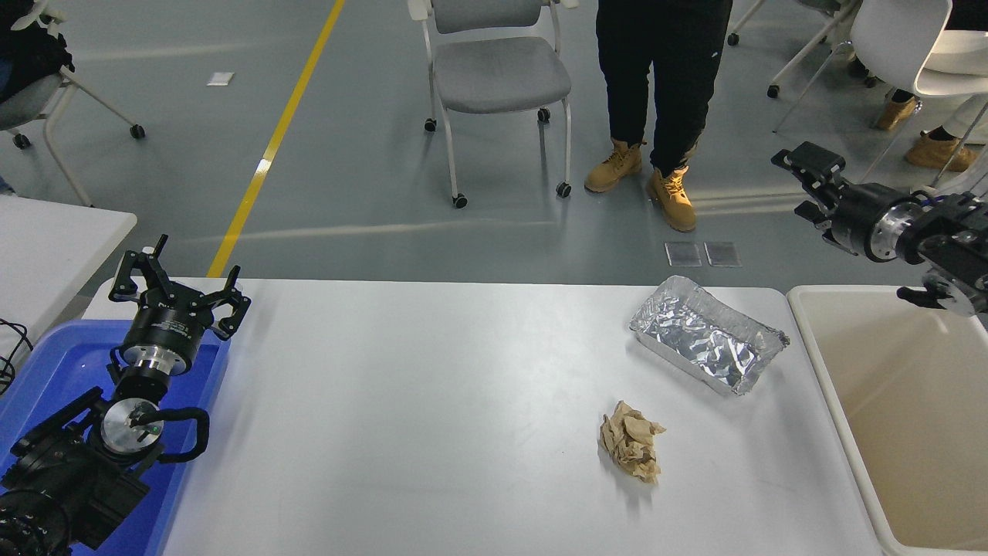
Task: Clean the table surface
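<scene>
1. Wide, glossy white rectangular table surface (pixel 432 401) with rounded corners, filling the middle and lower part of the head view.
2. Crumpled shiny aluminium foil tray (pixel 706 336) lying on the far right part of that surface, tilted at an angle, near the right edge.
3. Crumpled wad of brown paper (pixel 631 440) resting on the surface nearer the camera than the tray, apart from it.
4. Shallow blue plastic bin (pixel 46 371) at the left end of the table, under the left arm.
5. Black left gripper (pixel 179 292) parked at the lower left, above the far end of the blue bin, pointing away from the camera, fingers spread wide, nothing between them.
6. Large beige rectangular tub (pixel 918 432) just beside the right end of the table.
7. Black right gripper (pixel 810 181) entering from the right edge, raised over the floor beyond the table's far right corner, pointing left; seen side-on, so cannot tell whether spread or closed; nothing visibly held.
8. Grey padded chair on castors (pixel 498 69) on the grey floor beyond the table.
9. Person in black trousers and tan boots (pixel 660 100) standing beside the chair.
10. Yellow floor line (pixel 270 150) running diagonally at left.
</scene>
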Tool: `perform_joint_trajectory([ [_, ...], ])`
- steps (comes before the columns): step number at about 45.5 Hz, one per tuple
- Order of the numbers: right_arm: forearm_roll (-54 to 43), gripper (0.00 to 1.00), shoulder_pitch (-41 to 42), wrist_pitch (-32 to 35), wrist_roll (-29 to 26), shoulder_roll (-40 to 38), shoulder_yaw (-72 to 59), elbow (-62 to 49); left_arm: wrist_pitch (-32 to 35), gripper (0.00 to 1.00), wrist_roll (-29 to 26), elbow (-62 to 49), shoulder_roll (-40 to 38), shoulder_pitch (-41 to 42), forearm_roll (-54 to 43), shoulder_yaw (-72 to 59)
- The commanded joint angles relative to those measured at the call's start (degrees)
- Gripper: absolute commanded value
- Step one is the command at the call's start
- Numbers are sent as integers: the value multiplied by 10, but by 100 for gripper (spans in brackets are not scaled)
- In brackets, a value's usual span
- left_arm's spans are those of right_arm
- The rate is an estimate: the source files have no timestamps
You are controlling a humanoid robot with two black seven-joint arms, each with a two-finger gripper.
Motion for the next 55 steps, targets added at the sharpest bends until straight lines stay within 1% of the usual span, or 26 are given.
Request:
perform_joint_trajectory([
  [1, -100, 98, 12, 53, 0, -4, -58, 15, 0, 100, 0, 0, 0, 0, 0, 0],
  [4, -116, 98, 15, 76, 0, -14, -58, 28, 0, 100, 0, 0, 0, 0, 0, 0],
  [9, -131, 98, 16, 90, 1, -43, -56, 55, 0, 100, 0, 0, 0, 0, 0, 0],
  [28, -118, 98, -3, 84, 0, -114, -45, 147, 0, 100, 0, 0, 0, 0, 0, 0],
  [37, -80, 98, -50, 83, -2, -126, -42, 149, 0, 100, 0, 0, 0, 0, 0, 0],
  [44, -74, 98, -77, 84, -5, -125, -40, 149, 0, 100, 0, 0, 0, 0, 0, 0],
  [55, -74, 98, -99, 73, -35, -113, -40, 144, 0, 100, 0, 0, 0, 0, 0, 0],
])
